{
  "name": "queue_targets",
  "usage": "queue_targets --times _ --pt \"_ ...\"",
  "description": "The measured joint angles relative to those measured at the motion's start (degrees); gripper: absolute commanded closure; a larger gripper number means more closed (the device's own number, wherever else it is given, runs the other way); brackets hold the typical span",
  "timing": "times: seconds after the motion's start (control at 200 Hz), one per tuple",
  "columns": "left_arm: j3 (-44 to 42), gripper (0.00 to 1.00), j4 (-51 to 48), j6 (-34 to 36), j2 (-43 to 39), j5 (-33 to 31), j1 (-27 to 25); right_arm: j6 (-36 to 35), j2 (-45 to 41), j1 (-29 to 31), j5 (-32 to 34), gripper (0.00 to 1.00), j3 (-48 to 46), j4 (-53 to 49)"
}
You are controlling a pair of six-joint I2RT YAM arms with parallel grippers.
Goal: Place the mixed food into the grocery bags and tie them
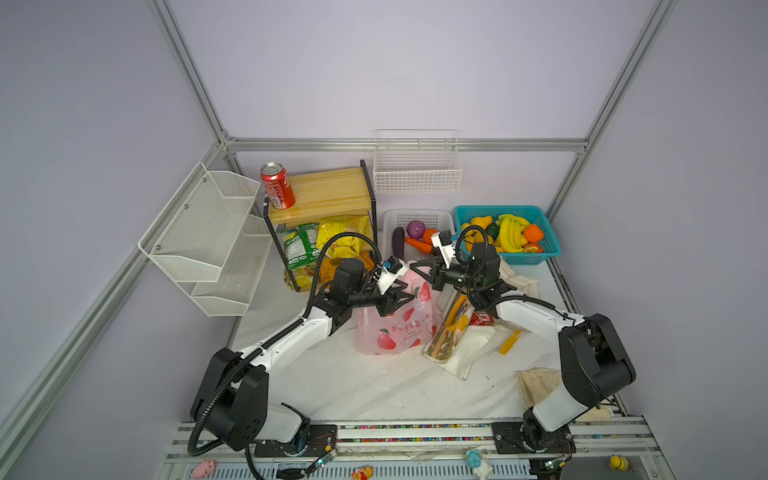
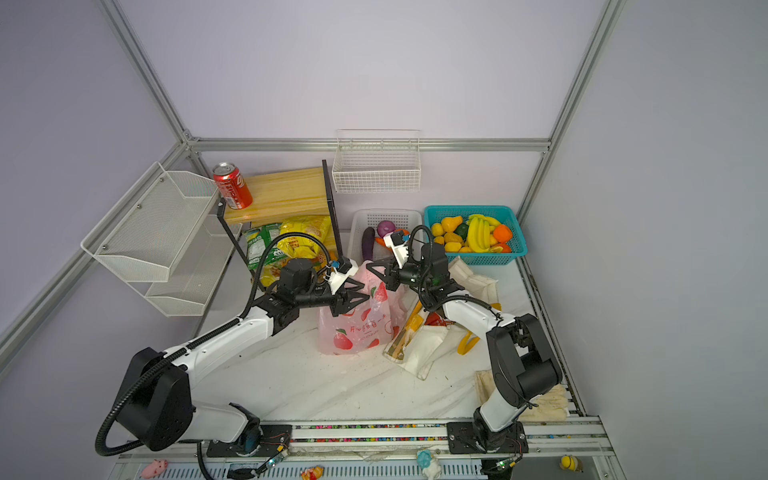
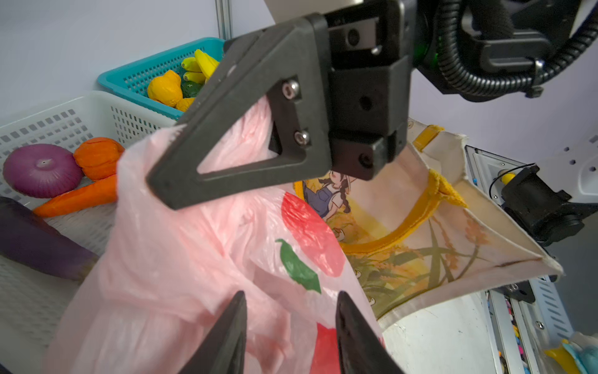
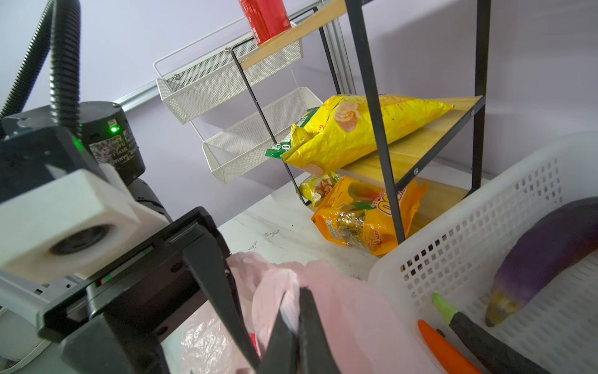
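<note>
At one o'clock from the parted left gripper (image 1: 397, 301) in a top view, the right gripper (image 1: 415, 268) pinches the pink bag (image 1: 395, 332).

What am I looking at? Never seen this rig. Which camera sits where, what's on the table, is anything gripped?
Two robot arms are mounted at the table edge, each ending in a two-finger gripper. Both top views look down on the whole scene. The other two pictures come from a camera on each arm's wrist.

On the table are a pink bag, a canvas tote beside it, a white basket of toy vegetables, a teal basket of toy fruit, and a rack with snack packets and a red can.

The right gripper is shut on the pink bag's top. The left gripper is open, right at the bag.
</note>
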Motion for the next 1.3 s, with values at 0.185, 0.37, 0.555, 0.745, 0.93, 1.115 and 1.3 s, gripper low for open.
queue_targets --times 0.185,0.37,0.555,0.745,0.93,1.115,1.3 --pt "-0.17 0.44 -1.92 0.66 -4.22 2.49 0.02 -3.26 0.00 0.00 -0.04 1.00 0.70 -1.36" --pt "-0.94 0.35 2.49 -2.99 -10.05 1.70 0.26 -5.95 0.00 0.00 -0.85 1.00 0.70 -2.54" --pt "0.00 0.30 1.66 -2.47 -10.51 -4.04 1.31 -7.02 -0.13 0.00 -2.01 1.00 0.70 -2.60" --pt "4.72 0.26 -5.77 1.42 -2.84 -8.79 1.53 -6.97 -0.50 0.00 -2.60 1.00 0.70 -2.40" --pt "8.00 0.27 -9.33 4.07 0.96 -9.73 1.55 -6.58 -0.57 0.00 -3.06 1.00 0.70 -2.10" --pt "11.65 0.31 -10.86 5.90 4.68 -9.97 1.55 -6.54 -0.57 0.00 -3.39 1.00 0.70 -2.01" --pt "13.11 0.45 -12.11 6.56 6.91 -9.90 1.55 -6.54 -0.57 0.00 -3.78 1.00 0.70 -1.97"
